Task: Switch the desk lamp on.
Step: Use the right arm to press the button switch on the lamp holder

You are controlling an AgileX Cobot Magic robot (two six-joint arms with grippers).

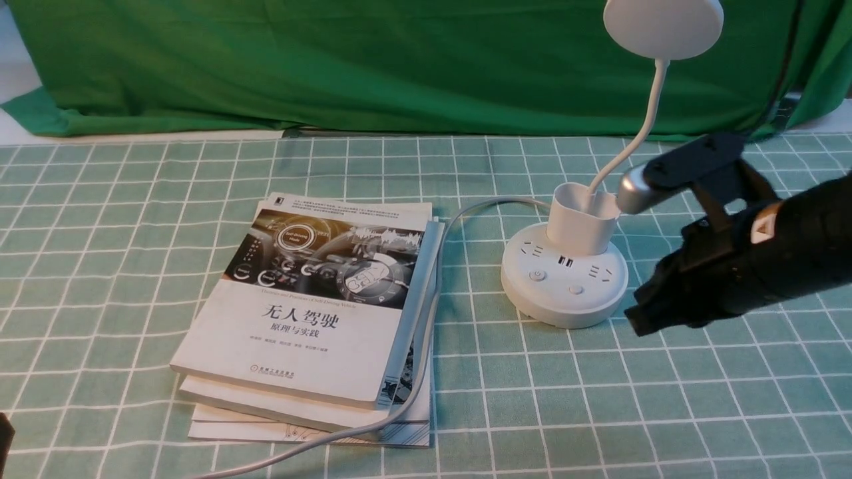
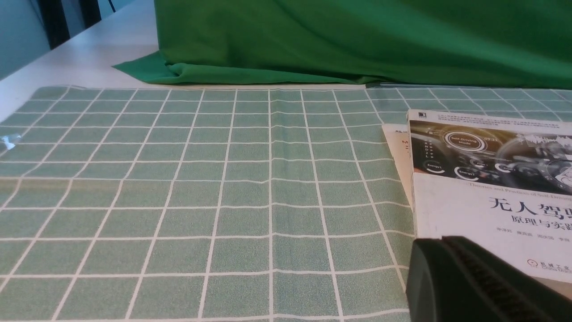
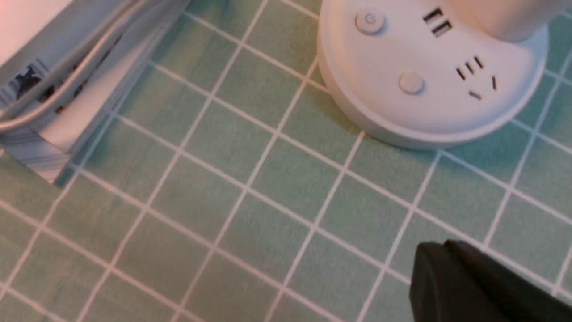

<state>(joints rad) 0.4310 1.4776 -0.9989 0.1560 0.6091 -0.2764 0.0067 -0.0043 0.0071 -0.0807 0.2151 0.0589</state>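
The white desk lamp stands right of centre: disc head (image 1: pixel 662 26), thin gooseneck, cup holder (image 1: pixel 582 223) and round puck base (image 1: pixel 564 293). The base carries sockets and two buttons, one on the left (image 1: pixel 537 275) and one at the front (image 1: pixel 576 289). My right gripper (image 1: pixel 640 318) is shut and empty, hovering just right of the base, well above the cloth. In the right wrist view the base (image 3: pixel 429 107) and its buttons (image 3: pixel 411 82) lie ahead of the shut gripper (image 3: pixel 442 250). My left gripper (image 2: pixel 440 245) is shut and empty beside the books' near corner.
A stack of books (image 1: pixel 313 319) lies left of the lamp, with the lamp's grey cable (image 1: pixel 426 332) running over its right edge to the front. A checked green cloth (image 1: pixel 599 399) covers the table. A green backdrop (image 1: pixel 399 60) hangs at the far edge.
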